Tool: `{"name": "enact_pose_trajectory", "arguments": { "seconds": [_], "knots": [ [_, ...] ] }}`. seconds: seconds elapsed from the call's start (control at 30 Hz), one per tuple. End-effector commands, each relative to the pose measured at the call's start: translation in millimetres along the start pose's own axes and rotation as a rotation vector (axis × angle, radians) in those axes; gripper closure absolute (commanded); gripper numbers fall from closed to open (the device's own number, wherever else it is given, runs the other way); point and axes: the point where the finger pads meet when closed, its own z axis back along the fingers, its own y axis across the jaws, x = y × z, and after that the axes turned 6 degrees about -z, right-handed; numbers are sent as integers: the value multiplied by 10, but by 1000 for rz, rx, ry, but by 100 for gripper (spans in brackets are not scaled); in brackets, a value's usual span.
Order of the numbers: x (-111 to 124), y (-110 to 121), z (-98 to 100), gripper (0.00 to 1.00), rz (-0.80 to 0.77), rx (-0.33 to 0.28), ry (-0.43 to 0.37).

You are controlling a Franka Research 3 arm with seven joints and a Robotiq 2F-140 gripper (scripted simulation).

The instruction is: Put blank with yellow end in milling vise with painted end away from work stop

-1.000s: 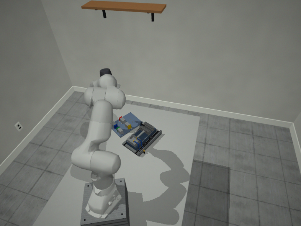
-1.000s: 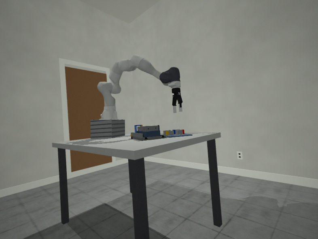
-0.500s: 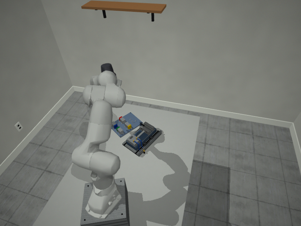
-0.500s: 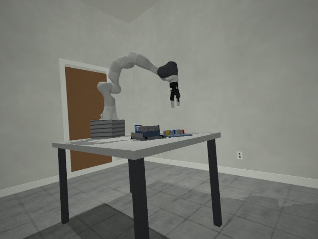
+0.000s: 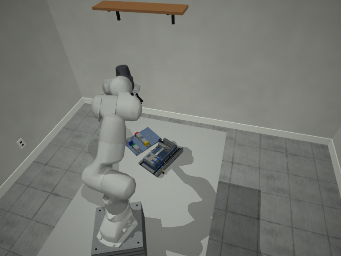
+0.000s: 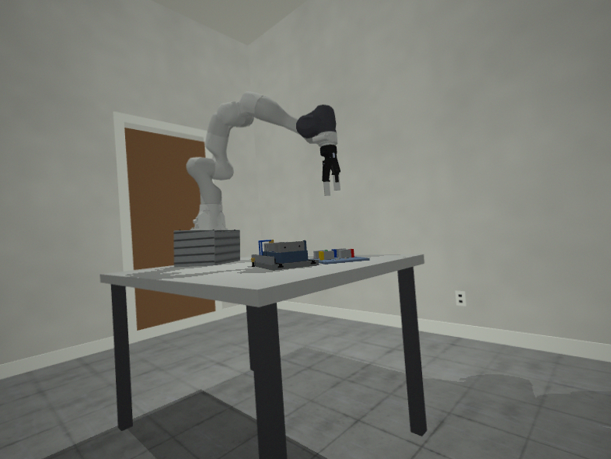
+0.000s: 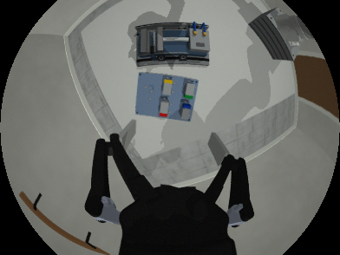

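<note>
The blank with the yellow end [image 5: 144, 142] lies on the blue infeed plate [image 5: 143, 140], on the side nearest the vise [image 5: 160, 160]. In the wrist view it lies at the plate's top [image 7: 166, 86], just below the vise [image 7: 173, 44]. Blanks with red [image 7: 165, 107], green [image 7: 190, 91] and blue [image 7: 186, 109] ends lie on the same plate. The space between the vise jaws looks empty. My gripper [image 6: 331, 188] is open and empty, high above the table over the infeed plate's far side. Its fingers show wide apart in the wrist view [image 7: 172, 217].
The arm's grey base block [image 6: 207, 246] stands on the table, left of the vise in the exterior view. The table edge [image 6: 394, 258] lies close to the infeed plate. A wooden shelf [image 5: 140, 7] hangs high on the wall.
</note>
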Motion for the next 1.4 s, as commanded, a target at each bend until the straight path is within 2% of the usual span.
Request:
{"name": "enact_pose_trajectory", "arguments": {
  "seconds": [0.0,0.1,0.27,0.67,0.83,1.37],
  "knots": [
    [-49,55,-45,0,23,15,14],
    [-49,55,-45,0,23,15,14],
    [-237,4,280,0,23,15,14],
    [-237,4,280,0,23,15,14],
    [-195,24,189,0,23,15,14],
    [-167,26,157,0,22,15,15]
  ]
}}
